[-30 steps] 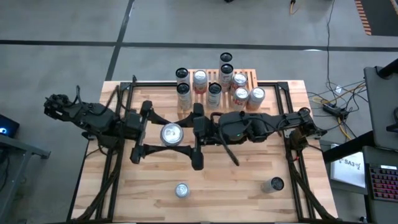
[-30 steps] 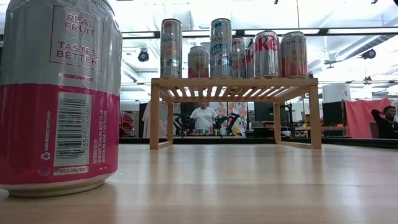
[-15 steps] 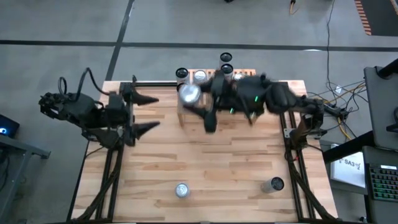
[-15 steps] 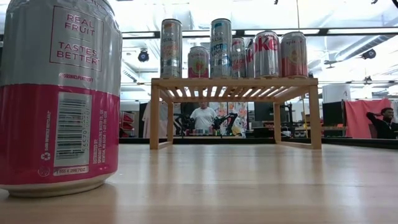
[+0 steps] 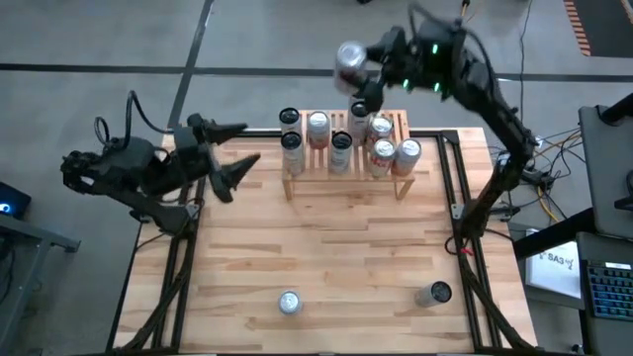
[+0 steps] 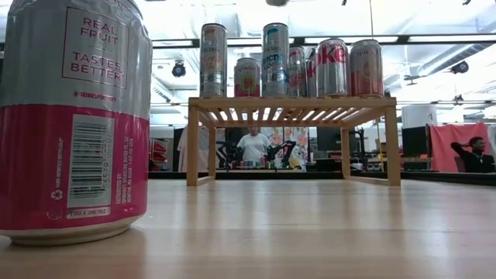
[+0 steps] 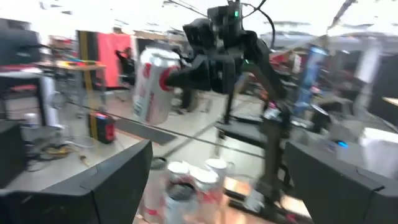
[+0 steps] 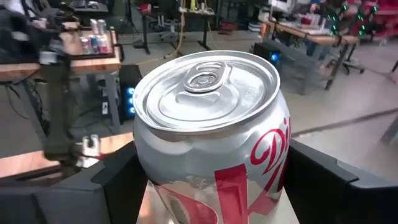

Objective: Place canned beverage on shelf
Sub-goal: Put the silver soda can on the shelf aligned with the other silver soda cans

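Observation:
A silver canned beverage [image 5: 351, 56] with red script hangs high over the far side of the shelf, with my right gripper [image 5: 358, 75] shut on it. The left wrist view shows this can [image 7: 152, 84] slightly tilted in that gripper. The shelf [image 5: 394, 184], a low wooden rack, stands at the table's far edge and carries several upright cans [image 5: 341, 146]. My left gripper [image 5: 247, 143] is open and holds nothing, raised over the table's left side; its fingers point toward the shelf. My right gripper pinches the can's side wall [image 8: 273, 168] between its two fingers [image 8: 317, 183], one on each side, below the rim. The fingers lie level and come from the table's right. The can is lifted clear, its top [image 8: 205, 93] up and slightly tilted.
Two more cans stand near the table's front edge, a silver one [image 5: 288, 302] and a dark one [image 5: 435, 293]. The low view is filled on its left by a pink and silver can [image 6: 74, 116]. Black frame rails [image 5: 178, 277] run along both sides of the table.
My right gripper has carried the can from the middle of the table up and toward the far edge, past the shelf, swinging round as it went. My left gripper has stayed open, drawn back toward the far left and turned its fingers toward the shelf.

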### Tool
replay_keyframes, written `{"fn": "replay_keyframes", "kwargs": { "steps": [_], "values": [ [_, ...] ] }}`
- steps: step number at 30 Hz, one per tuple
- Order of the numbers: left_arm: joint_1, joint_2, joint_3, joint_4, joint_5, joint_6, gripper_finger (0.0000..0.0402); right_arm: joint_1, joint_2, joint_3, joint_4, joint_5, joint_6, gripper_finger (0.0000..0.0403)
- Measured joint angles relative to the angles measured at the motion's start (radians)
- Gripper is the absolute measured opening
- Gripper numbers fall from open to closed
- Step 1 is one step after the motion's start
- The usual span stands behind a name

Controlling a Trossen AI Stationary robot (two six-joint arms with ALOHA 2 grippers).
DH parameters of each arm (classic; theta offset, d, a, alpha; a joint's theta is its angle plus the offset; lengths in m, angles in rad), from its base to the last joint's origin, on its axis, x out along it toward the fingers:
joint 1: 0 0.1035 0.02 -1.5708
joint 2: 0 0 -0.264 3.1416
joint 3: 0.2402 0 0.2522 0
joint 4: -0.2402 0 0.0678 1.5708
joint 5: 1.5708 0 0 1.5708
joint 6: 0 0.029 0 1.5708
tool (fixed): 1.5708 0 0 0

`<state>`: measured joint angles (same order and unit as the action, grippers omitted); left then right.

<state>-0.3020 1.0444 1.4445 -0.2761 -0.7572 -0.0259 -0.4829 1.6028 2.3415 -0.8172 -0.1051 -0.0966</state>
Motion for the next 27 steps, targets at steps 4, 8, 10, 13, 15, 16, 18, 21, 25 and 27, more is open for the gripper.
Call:
{"fn": "replay_keyframes", "kwargs": {
  "steps": [4, 8, 10, 13, 15, 16, 18, 21, 25, 27],
  "values": [
    [0.117, 0.02, 0.0, 0.073, 0.031, 0.034, 0.035, -0.202, 0.0, -0.029, -0.004, -0.184, -0.029, 0.0293],
    [0.254, 0.045, 0.0, 0.128, 0.181, 0.019, 0.035, -0.366, 0.0, -0.097, 0.017, -0.378, -0.06, 0.0293],
    [0.315, 0.063, 0.0, 0.147, 0.25, 0.006, 0.035, -0.431, 0.0, -0.149, 0.053, -0.47, -0.069, 0.0293],
    [0.384, 0.091, 0.0, 0.155, 0.27, -0.002, 0.035, -0.509, 0.0, -0.24, 0.124, -0.565, -0.071, 0.0293],
    [0.418, 0.102, 0.0, 0.155, 0.27, -0.004, 0.035, -0.547, -0.005, -0.306, 0.18, -0.596, -0.064, 0.0293],
    [0.433, 0.107, 0.0, 0.156, 0.27, -0.005, 0.035, -0.562, -0.008, -0.338, 0.203, -0.612, -0.061, 0.0293],
    [0.457, 0.115, 0.0, 0.16, 0.27, -0.008, 0.035, -0.589, -0.015, -0.396, 0.249, -0.631, -0.057, 0.0293],
    [0.494, 0.127, 0.0, 0.159, 0.27, -0.009, 0.035, -0.614, -0.028, -0.484, 0.327, -0.636, -0.048, 0.0293],
    [0.534, 0.132, 0.0, 0.16, 0.27, -0.011, 0.035, -0.642, -0.054, -0.595, 0.436, -0.636, 0.011, 0.0293],
    [0.551, 0.132, 0.0, 0.159, 0.27, -0.022, 0.035, -0.655, -0.082, -0.649, 0.48, -0.635, 0.036, 0.0293]
  ]
}}
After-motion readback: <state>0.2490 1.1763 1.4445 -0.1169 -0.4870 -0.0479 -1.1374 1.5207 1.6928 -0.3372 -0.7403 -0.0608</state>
